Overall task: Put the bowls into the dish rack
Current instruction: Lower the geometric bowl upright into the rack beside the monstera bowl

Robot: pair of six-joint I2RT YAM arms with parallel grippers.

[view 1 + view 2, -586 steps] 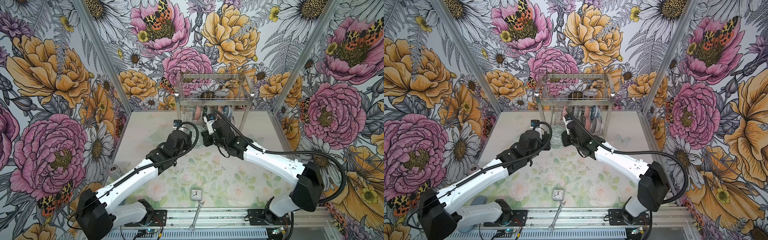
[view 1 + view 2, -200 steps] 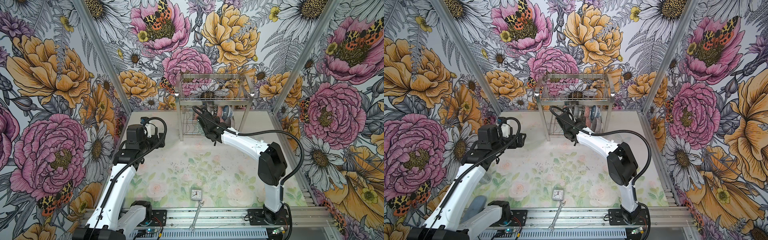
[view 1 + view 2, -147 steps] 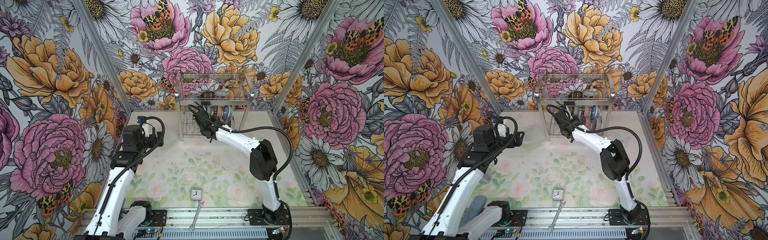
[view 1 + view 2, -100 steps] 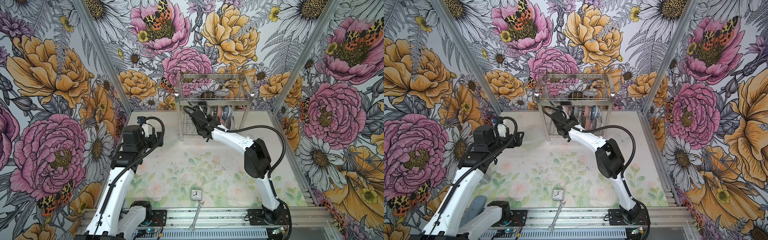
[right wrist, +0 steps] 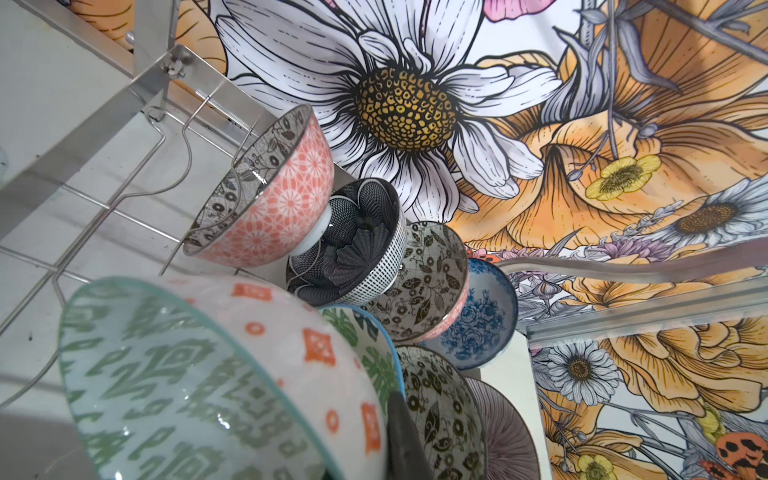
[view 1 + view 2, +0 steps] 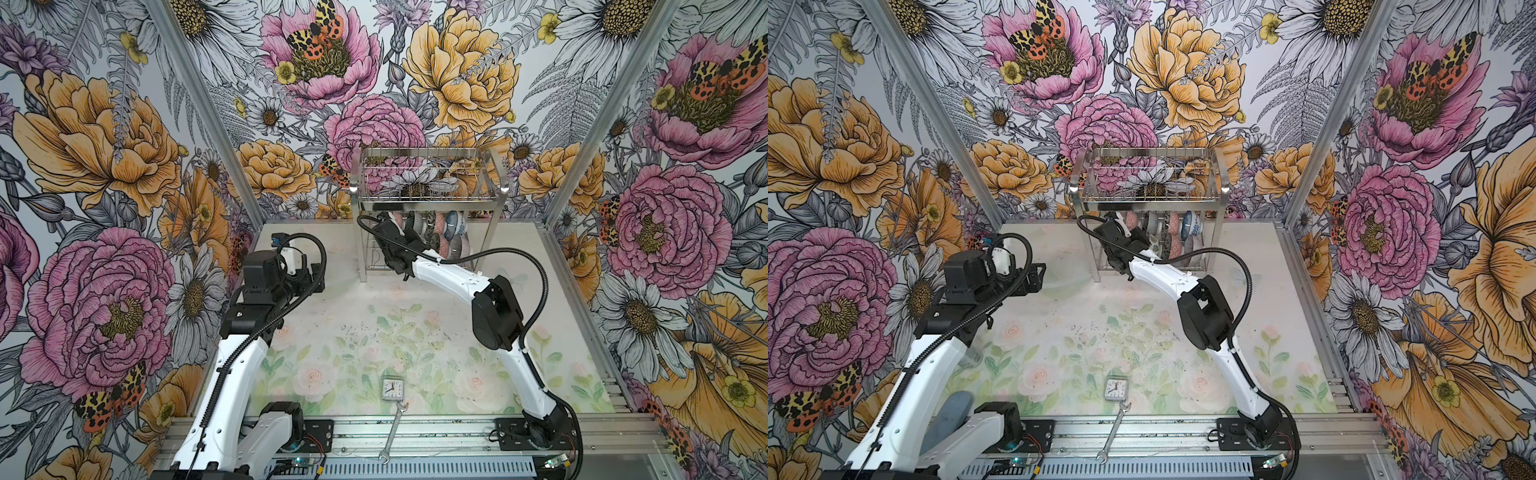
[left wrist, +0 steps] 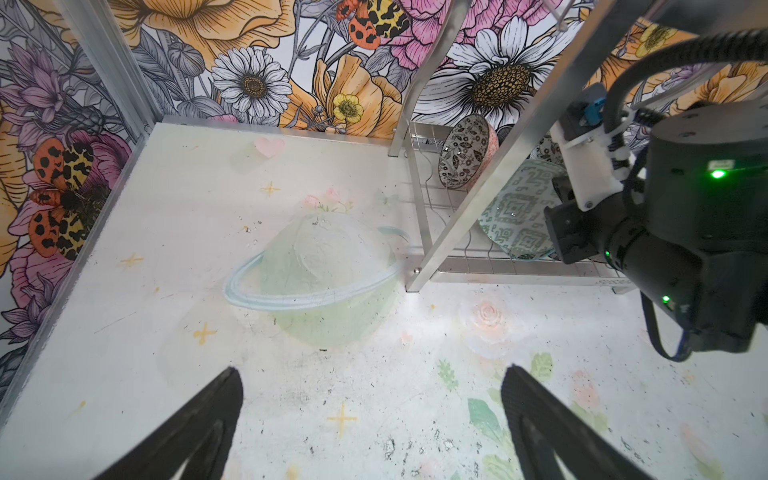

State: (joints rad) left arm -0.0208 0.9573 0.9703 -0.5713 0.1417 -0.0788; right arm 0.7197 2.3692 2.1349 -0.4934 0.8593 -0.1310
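While your right claw (image 6: 400, 222) grips the green-patterned ceramic bowl (image 5: 187, 374) inside the steel wire rack (image 6: 428, 200), left claw (image 7: 372, 370) open, seemingly only its release remains.

The arms, which met before the shiny steel wire dish rack (image 6: 428, 202), have parted: the left gripper (image 7: 370, 376) drew back leftward, while the right gripper (image 6: 392, 224) carried the grey-green geometric-patterned ceramic bowl (image 7: 517, 216) into the rack's lower tier, toward its left end.
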